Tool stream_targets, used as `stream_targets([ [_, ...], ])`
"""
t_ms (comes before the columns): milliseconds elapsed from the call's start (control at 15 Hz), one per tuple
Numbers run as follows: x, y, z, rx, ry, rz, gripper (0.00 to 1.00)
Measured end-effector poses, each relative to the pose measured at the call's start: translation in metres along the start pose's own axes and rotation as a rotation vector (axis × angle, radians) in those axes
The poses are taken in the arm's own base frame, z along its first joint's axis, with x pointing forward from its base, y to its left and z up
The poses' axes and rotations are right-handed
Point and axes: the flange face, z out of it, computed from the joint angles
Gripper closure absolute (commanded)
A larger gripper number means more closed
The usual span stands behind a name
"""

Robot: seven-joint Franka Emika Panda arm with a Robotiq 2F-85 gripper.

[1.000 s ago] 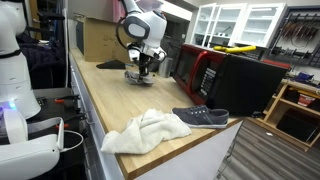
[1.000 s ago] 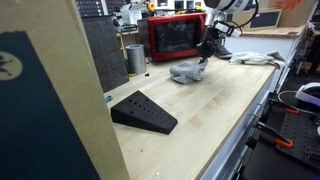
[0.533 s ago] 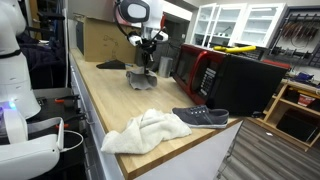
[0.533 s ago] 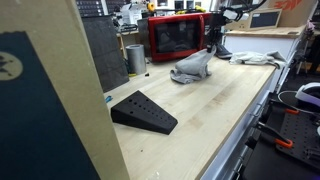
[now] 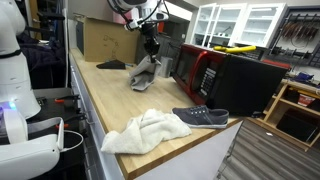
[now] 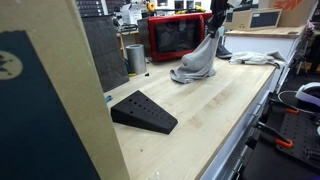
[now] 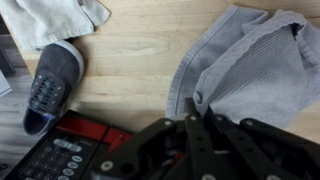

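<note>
While its lower folds rest on the wooden countertop [image 5: 105, 95], the gray cloth [image 5: 143, 72] hangs from the gripper [image 5: 150, 45], whose jaws are clamped tight on its top edge, near the red microwave [image 6: 175, 37]. Well apart from it lie a dark blue sneaker [image 5: 200, 117] and a crumpled white towel [image 5: 145, 130], touching each other.

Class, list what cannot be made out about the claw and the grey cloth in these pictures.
1. Claw: wrist view, fingertip contact hidden by a fold of the grey knitted cloth.
2. Cloth: right side cut off by the wrist view's edge.
3. Red microwave's black keypad: labels blurred in the wrist view.
</note>
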Motion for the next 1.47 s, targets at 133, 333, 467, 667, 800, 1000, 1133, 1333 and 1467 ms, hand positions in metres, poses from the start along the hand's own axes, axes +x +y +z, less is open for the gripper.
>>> stream_targets([
  [133,0.0,0.003,0.0,-0.044,0.002,-0.012,0.99],
  [333,-0.002,0.009,0.003,-0.107,0.0,-0.026,0.99],
  [467,-0.003,0.015,0.006,-0.154,0.001,-0.034,0.99],
  [667,-0.005,0.021,0.008,-0.22,0.016,-0.032,0.61],
  [800,-0.005,0.024,0.008,-0.25,0.036,-0.019,0.47],
  [1000,-0.002,0.024,0.003,-0.276,0.075,0.005,0.25],
  [1133,-0.001,0.021,-0.002,-0.275,0.101,0.023,0.1],
  [1333,0.003,0.008,-0.008,-0.215,0.122,0.05,0.0],
  [1467,0.008,-0.011,-0.007,-0.115,0.123,0.064,0.0],
])
